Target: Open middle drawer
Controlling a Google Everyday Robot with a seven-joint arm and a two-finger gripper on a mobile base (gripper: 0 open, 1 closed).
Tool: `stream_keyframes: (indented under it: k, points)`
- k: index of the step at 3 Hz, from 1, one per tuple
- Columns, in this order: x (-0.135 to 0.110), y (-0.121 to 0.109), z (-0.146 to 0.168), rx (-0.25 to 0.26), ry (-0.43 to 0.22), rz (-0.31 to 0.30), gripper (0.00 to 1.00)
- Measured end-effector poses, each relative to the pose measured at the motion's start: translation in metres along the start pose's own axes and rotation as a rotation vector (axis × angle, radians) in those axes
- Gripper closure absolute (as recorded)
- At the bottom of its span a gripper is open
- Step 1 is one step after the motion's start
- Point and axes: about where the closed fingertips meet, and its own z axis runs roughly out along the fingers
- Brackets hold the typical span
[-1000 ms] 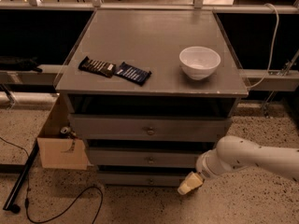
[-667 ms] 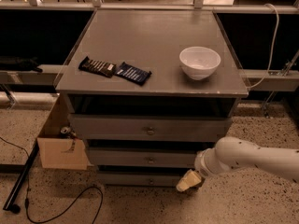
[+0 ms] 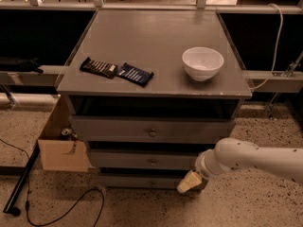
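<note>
Compared with a second ago, the pincer has crept slightly up and to the left, closing a little on the middle drawer. It now sits below and to the right of that drawer's knob, in front of the right end of the lowest drawer. You cannot tell whether the pincer is apart or together. The middle drawer has not shifted and looks shut, so treat the task as still in its approach: the pincer most likely has to rise and travel left to reach the knob. Nothing stands between pincer and knob. Note that the lowest drawer lies directly beneath the middle drawer and is the nearer front, so a low approach risks the wrong drawer. Above the middle drawer, the counter carries a white bowl and two snack bars, all clear of the path. Left of the middle drawer stands a cardboard box. Below and left of it, a black cable lies on the floor.
</note>
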Motion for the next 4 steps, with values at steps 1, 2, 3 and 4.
stream_keyframes:
  k: [1, 2, 3, 4]
  points:
    - [-0.015, -0.005, 0.007, 0.025, -0.009, -0.033, 0.00]
    - [-0.031, -0.011, 0.017, 0.053, -0.029, -0.065, 0.00]
    - [-0.033, -0.020, 0.034, 0.076, -0.033, -0.067, 0.00]
    - [-0.030, -0.028, 0.049, 0.093, -0.031, -0.062, 0.00]
